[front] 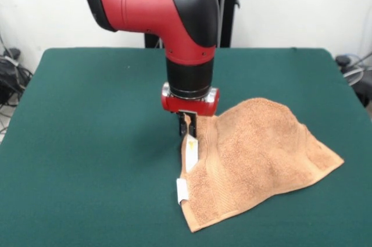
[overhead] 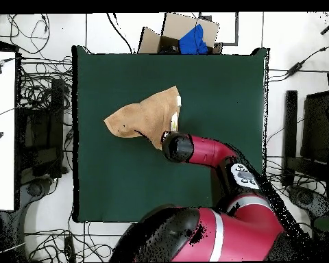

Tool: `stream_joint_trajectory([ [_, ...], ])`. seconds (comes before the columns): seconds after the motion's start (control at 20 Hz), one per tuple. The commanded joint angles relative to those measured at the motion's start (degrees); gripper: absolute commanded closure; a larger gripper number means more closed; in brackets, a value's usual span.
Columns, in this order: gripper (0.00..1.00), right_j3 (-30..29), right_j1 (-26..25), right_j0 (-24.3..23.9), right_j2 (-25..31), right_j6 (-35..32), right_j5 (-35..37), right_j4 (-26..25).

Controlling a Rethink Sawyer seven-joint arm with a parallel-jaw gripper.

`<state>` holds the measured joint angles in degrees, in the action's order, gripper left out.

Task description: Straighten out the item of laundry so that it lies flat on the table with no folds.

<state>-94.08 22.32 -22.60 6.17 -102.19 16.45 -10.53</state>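
I see my black gripper (front: 187,126) pinching the orange-tan terry towel's (front: 261,154) tagged edge, cloth draping toward lower right on the green felt table (front: 87,142).

The arm (front: 157,3) is glossy red with rounded black joint caps and small dark screw holes along its casing. A black cylinder leads down to a red wrist ring (front: 190,101) edged in silver. One link carries a white oval label (overhead: 245,176).
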Motion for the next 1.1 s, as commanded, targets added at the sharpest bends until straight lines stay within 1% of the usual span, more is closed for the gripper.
stream_joint_trajectory([
  [0.05,1.0,7.1,-9.86,-2.83,-1.57,-0.7,-3.08,-5.21],
  [0.75,1.0,7.13,-9.33,-6.34,-2.53,-0.18,-2.24,-5.67],
  [1.1,1.0,7.15,-7.83,-8.9,-2.53,1.95,-0.06,-7.29],
])
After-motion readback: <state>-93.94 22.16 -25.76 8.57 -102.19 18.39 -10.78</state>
